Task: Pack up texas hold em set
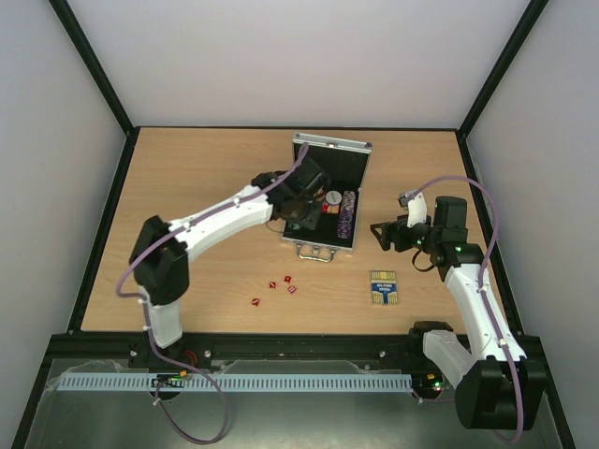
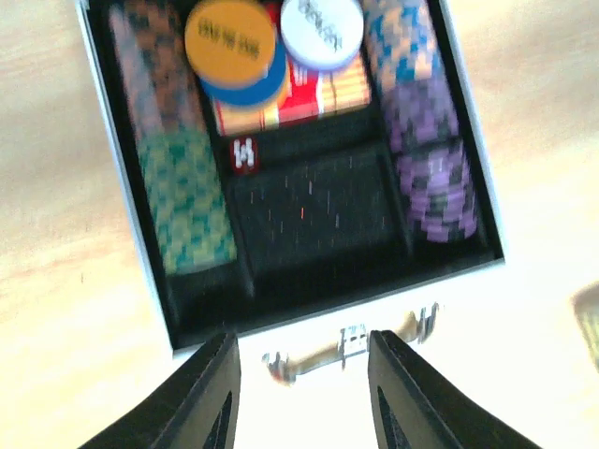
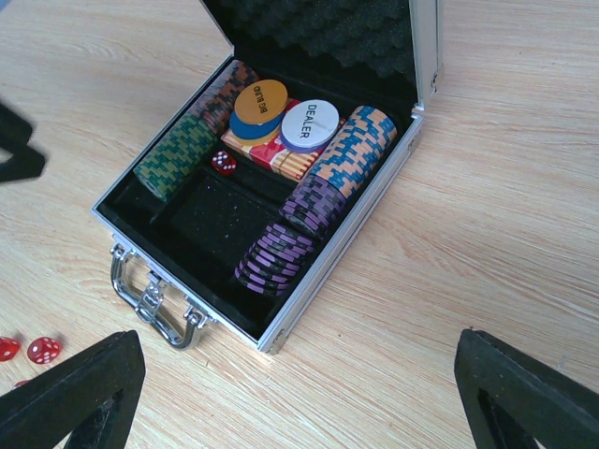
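The silver case point(image 1: 317, 250) stands open in the middle of the table, lid up at the back. Rows of poker chips point(image 1: 348, 217) fill its side slots, with a red die point(image 2: 245, 154) and round dealer buttons point(image 2: 321, 33) in the middle. My left gripper point(image 1: 304, 213) hovers open and empty over the case's front edge, above the metal handle point(image 2: 346, 351). Several red dice point(image 1: 281, 284) lie on the table in front of the case. The blue-and-yellow card deck box point(image 1: 384, 288) lies front right. My right gripper point(image 1: 382, 234) is open and empty right of the case point(image 3: 346, 253).
Black frame rails run along the table's sides. The right wrist view shows two dice point(image 3: 28, 350) on the wood left of the handle point(image 3: 154, 304), and the foam-lined lid point(image 3: 426, 47) standing upright.
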### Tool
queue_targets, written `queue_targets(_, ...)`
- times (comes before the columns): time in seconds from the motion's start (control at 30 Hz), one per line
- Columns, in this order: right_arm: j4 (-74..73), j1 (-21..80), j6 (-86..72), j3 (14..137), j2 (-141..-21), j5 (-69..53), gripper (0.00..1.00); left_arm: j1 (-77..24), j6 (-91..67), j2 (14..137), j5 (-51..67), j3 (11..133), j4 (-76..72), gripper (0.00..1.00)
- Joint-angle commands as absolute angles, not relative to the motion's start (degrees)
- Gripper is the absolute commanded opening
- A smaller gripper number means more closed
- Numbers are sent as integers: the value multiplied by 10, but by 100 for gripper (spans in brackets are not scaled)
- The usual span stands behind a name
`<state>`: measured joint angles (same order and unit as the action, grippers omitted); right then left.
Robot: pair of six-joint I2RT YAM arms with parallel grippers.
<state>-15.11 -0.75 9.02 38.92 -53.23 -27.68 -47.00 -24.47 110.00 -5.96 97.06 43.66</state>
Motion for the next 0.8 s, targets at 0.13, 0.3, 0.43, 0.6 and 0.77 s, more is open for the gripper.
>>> queue_targets(0.13, -159, -10, 99, 386, -526, -287, 92, -480, -256, 953, -17, 742, 456, 39)
queue_targets(0.3, -159, -10, 98, 386, -526, -287, 92, -485, -266, 896, 28, 645, 470, 39)
queue_targets(0.43, -159, -10, 99, 386, -526, -287, 92, -500, -296, 884, 47, 600, 466, 41)
queue_targets(0.6, -159, -10, 100, 386, -526, -286, 92, -514, -331, 892, 67, 569, 435, 43)
queue_targets(0.77, -159, -10, 99, 385, -524, -284, 92, -520, -346, 920, 66, 562, 411, 41)
